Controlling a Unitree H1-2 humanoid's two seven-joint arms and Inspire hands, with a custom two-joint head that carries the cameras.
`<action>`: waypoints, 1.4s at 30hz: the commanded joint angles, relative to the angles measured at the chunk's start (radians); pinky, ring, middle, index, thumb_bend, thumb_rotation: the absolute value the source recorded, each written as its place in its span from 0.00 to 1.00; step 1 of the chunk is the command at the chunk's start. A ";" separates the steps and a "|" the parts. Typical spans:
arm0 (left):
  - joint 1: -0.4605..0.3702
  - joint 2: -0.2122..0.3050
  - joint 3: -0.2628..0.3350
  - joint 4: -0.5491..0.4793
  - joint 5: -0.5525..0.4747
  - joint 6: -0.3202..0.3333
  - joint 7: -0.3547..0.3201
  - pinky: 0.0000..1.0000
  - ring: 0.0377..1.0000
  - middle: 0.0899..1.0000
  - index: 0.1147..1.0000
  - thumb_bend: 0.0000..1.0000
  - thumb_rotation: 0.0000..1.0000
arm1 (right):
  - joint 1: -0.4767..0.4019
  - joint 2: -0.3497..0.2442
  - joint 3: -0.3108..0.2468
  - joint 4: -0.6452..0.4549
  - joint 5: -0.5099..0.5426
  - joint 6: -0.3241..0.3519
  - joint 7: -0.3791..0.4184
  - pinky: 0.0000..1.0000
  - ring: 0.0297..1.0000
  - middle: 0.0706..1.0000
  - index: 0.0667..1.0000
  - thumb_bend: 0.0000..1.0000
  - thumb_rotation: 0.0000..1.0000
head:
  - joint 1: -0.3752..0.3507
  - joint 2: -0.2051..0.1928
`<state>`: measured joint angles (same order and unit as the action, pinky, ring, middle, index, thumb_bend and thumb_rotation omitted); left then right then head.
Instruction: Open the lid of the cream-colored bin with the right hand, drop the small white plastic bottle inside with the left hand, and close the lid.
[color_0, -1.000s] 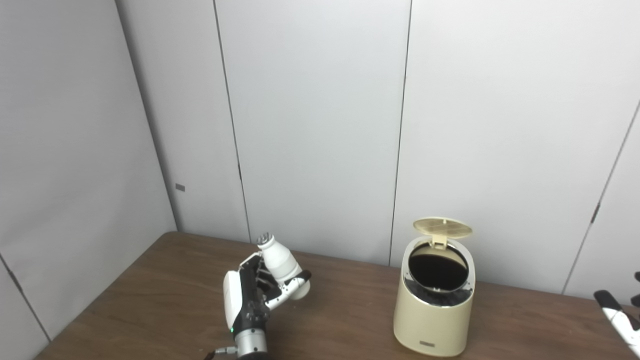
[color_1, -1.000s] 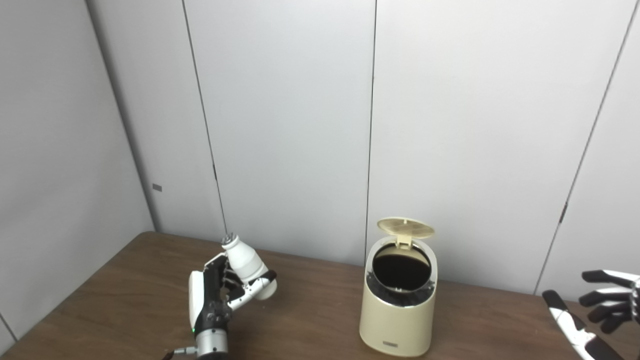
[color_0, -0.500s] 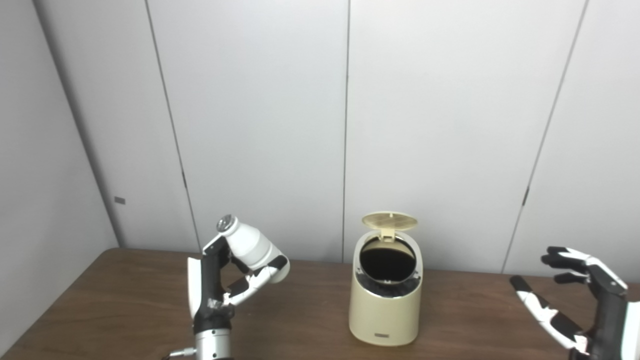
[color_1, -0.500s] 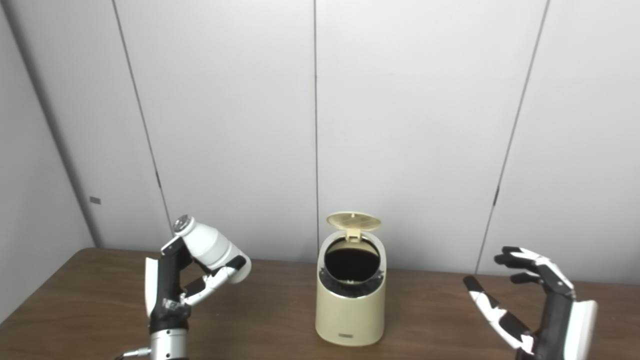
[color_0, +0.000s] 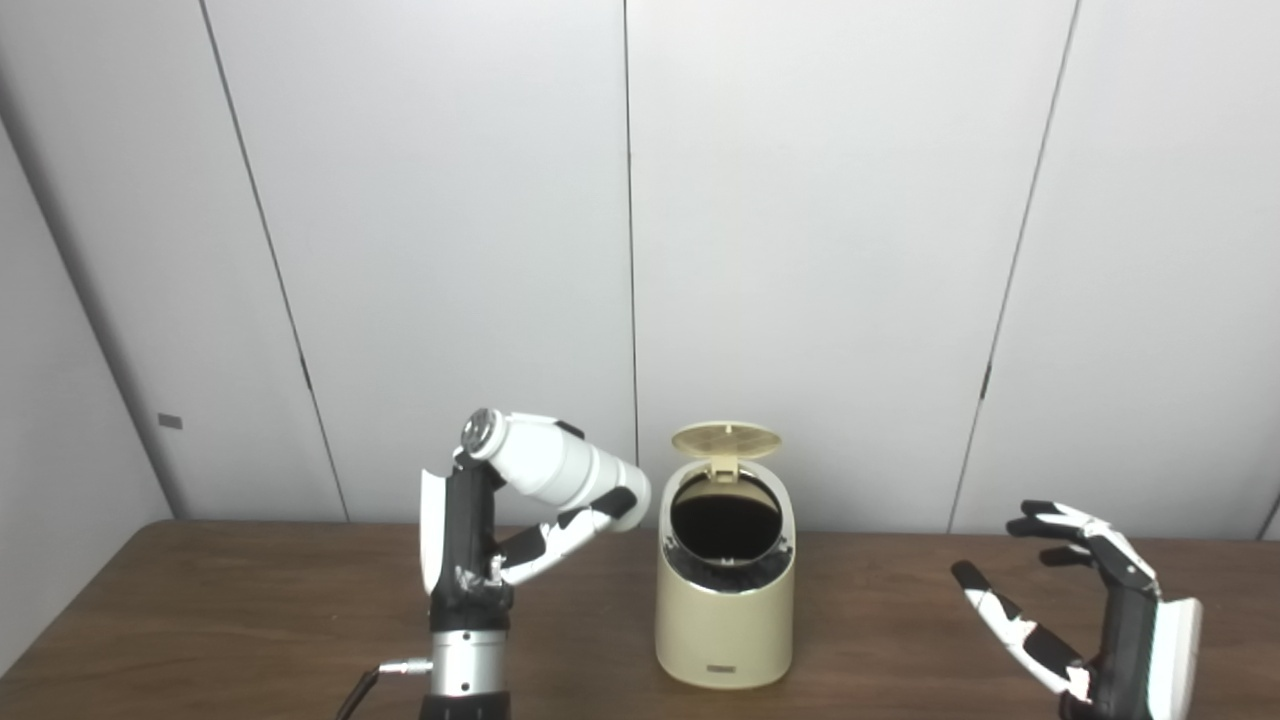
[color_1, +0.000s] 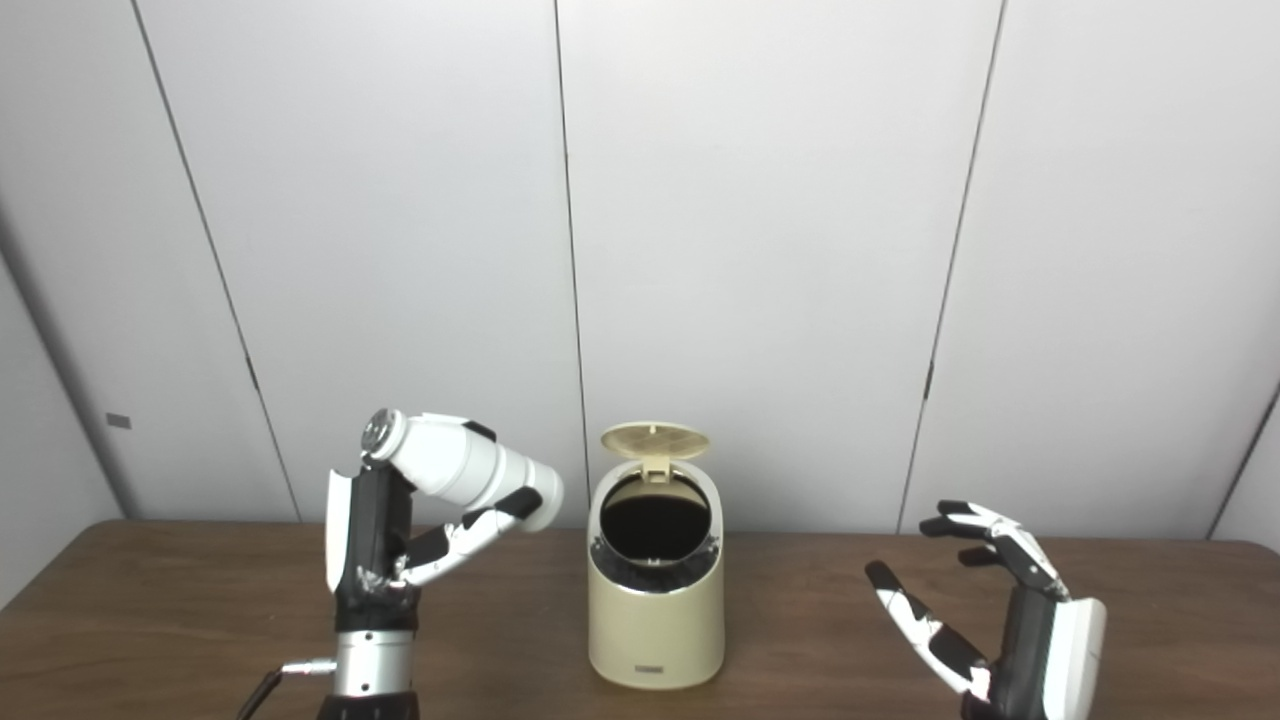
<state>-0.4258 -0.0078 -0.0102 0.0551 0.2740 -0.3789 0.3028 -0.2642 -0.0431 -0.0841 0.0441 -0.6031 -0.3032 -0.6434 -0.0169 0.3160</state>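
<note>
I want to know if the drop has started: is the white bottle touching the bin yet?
Apart. In the left eye view, grey wall shows between the bottle, held in the left hand, and the bin; its lid stands open.

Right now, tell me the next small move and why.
Probably carry the left hand rightward until the bottle hangs over the bin mouth. The lid stands open, the bottle is held beside the opening, not above it, and the right hand waits open.

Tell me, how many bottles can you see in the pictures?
1. The small white bottle is held tilted in the left robot hand, left of the open cream bin. The bin's dark inside could hide others.
</note>
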 joint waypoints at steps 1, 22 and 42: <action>-0.044 -0.003 -0.003 -0.002 0.016 -0.034 0.000 0.39 0.44 0.43 0.42 0.50 0.00 | -0.036 -0.002 0.005 -0.011 -0.006 -0.038 -0.017 0.44 0.57 0.59 0.46 0.48 0.14 | -0.001 -0.001; -0.184 0.075 -0.177 0.297 0.088 -0.091 0.246 0.32 0.39 0.44 0.45 0.50 0.00 | -0.023 0.017 0.013 -0.039 -0.021 -0.019 -0.036 0.51 0.61 0.63 0.46 0.48 0.15 | -0.031 -0.003; -0.365 0.114 -0.415 0.645 0.048 -0.091 0.489 0.32 0.38 0.43 0.46 0.50 0.00 | -0.022 0.038 0.008 -0.051 -0.010 -0.034 -0.042 0.50 0.60 0.62 0.46 0.48 0.14 | -0.056 0.005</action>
<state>-0.7213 0.1046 -0.4256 0.7052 0.3137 -0.4479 0.7606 -0.2567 -0.0100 -0.0742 0.0295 -0.6139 -0.3071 -0.6682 -0.0721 0.3221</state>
